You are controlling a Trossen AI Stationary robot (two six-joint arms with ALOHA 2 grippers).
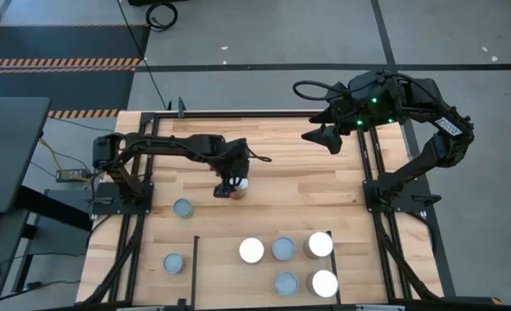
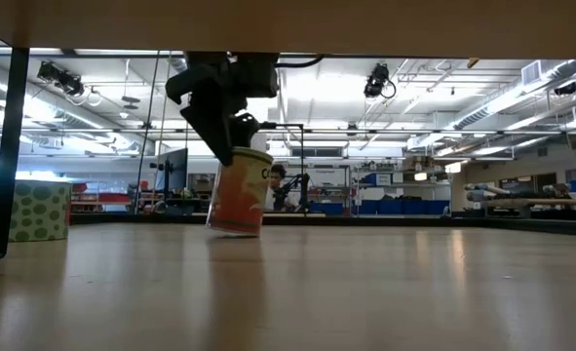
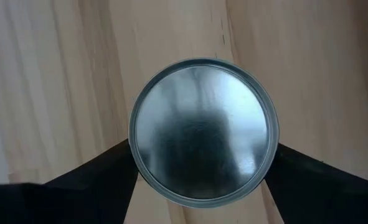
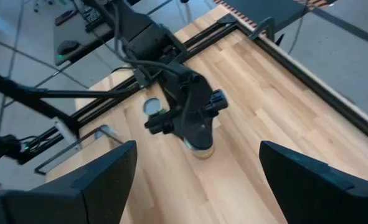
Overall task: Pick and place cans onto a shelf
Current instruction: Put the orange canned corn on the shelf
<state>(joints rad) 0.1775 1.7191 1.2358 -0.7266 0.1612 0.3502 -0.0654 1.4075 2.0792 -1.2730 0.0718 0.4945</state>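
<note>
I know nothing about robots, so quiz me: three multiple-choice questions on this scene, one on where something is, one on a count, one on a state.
1. Where is the left gripper?
A. Over the tin with tan-orange sides, mid-table
B. Over the grouped tins
C. Off the table

2. How many round-topped metal tins sit grouped on the light-wood shelf board with black rails?
A. Two
B. Five
C. Nine

3. How does the tan-orange tin stand?
A. Flat upright
B. Lying on its side
C. Tilted, one edge off the wood

Answers:
1 A: the high view shows the gripper directly over that tin.
2 B: five round tops cluster there, three of them gleaming white; two more tins stand apart to the left.
3 C: the low view shows it leaning between the fingers. The right gripper waits open at the far edge.
</note>
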